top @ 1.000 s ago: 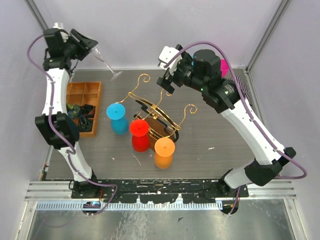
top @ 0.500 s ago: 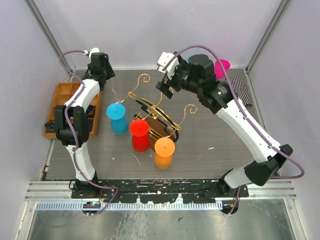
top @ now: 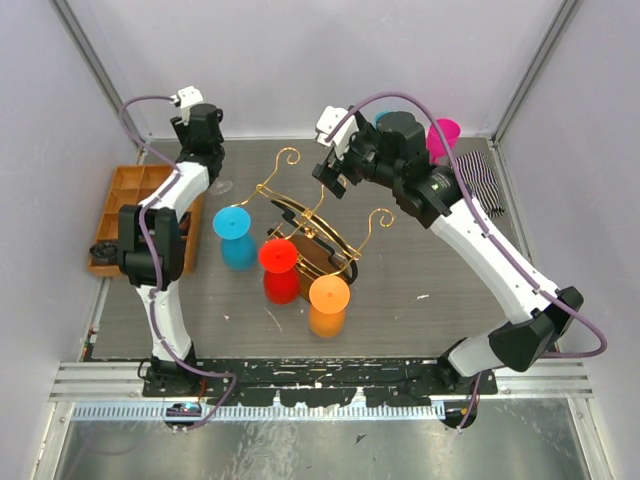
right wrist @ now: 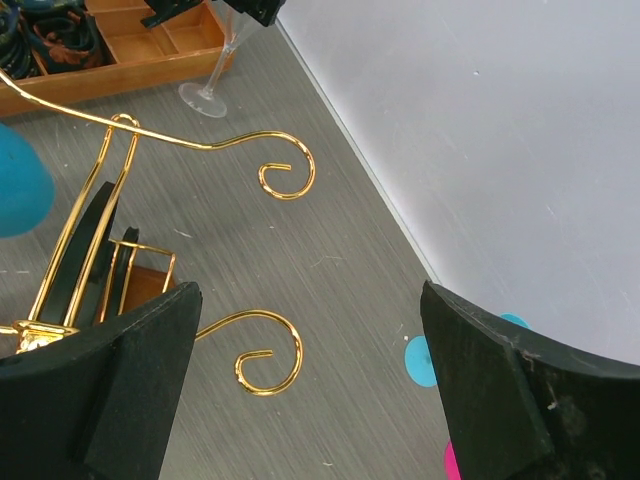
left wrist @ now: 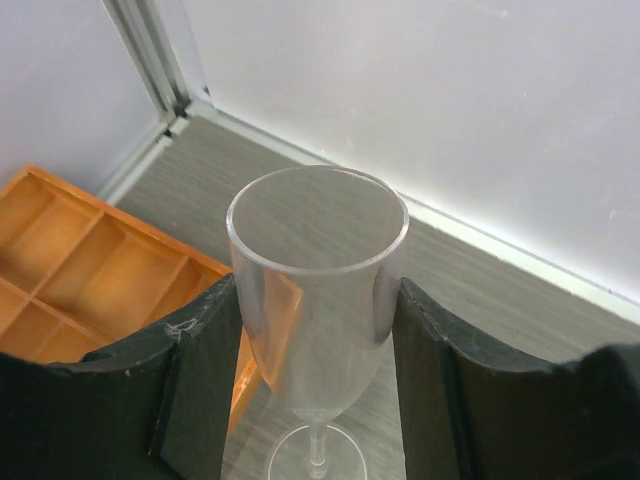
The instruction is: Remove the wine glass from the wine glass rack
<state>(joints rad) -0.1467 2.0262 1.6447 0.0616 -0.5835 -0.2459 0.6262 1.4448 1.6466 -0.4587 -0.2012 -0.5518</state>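
A clear wine glass [left wrist: 318,230] stands upright between the fingers of my left gripper [left wrist: 315,292], which is shut on its bowl. Its foot [top: 221,186] rests on the table at the back left, beside the orange tray and apart from the rack. The foot also shows in the right wrist view [right wrist: 204,97]. The gold wire wine glass rack [top: 312,222] with curled arms stands mid-table on its dark base. My right gripper [top: 335,167] is open and empty, hovering over the rack's back scroll arms [right wrist: 285,176].
An orange compartment tray [top: 122,205] lies at the left edge, and it shows in the left wrist view [left wrist: 70,265]. Blue [top: 236,235], red [top: 279,268] and orange [top: 329,303] upturned glasses hang from the rack's front arms. A pink cup [top: 444,134] and striped cloth [top: 487,182] are back right.
My left arm has swung down from high at the far left, where it held the glass tilted, and has brought the glass upright onto the table beside the tray. The right arm has barely moved.
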